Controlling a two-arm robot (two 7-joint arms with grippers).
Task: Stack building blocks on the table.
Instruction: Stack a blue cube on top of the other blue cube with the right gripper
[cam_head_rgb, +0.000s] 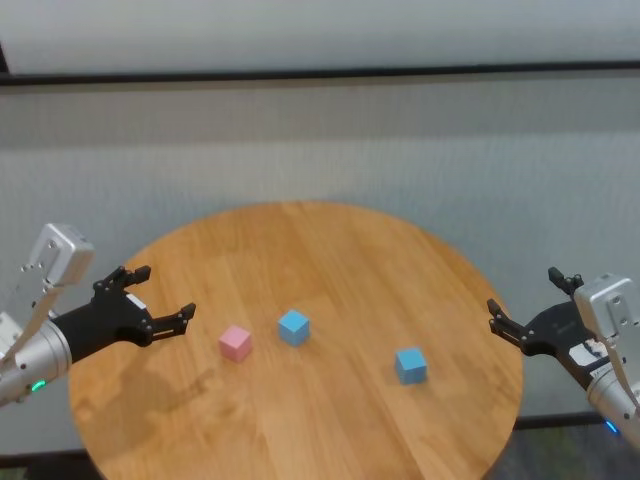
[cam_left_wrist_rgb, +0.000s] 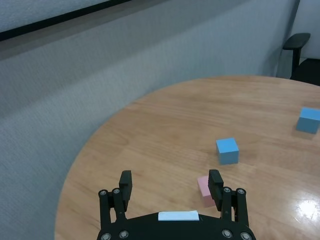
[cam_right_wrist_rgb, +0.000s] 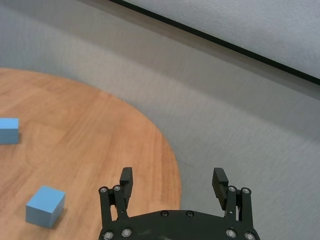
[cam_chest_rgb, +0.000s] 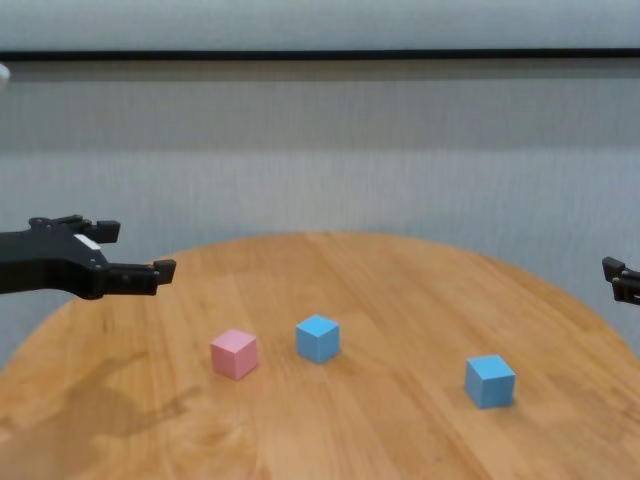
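Round wooden table (cam_head_rgb: 330, 430); three separate blocks (cam_head_rgb: 293, 327).

No readable text, label or number anywhere.

An office-like room is suggested by a grey fabric partition wall (cam_head_rgb: 320, 140), a black office chair (cam_left_wrist_rgb: 300, 47) (only partly seen), and a round wooden counter (cam_head_rgb: 330, 260).

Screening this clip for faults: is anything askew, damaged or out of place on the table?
Nothing stands out. The pink block and two blue blocks sit flat and apart on the table, unstacked. Both end effectors, left and right, hover open at the sides.
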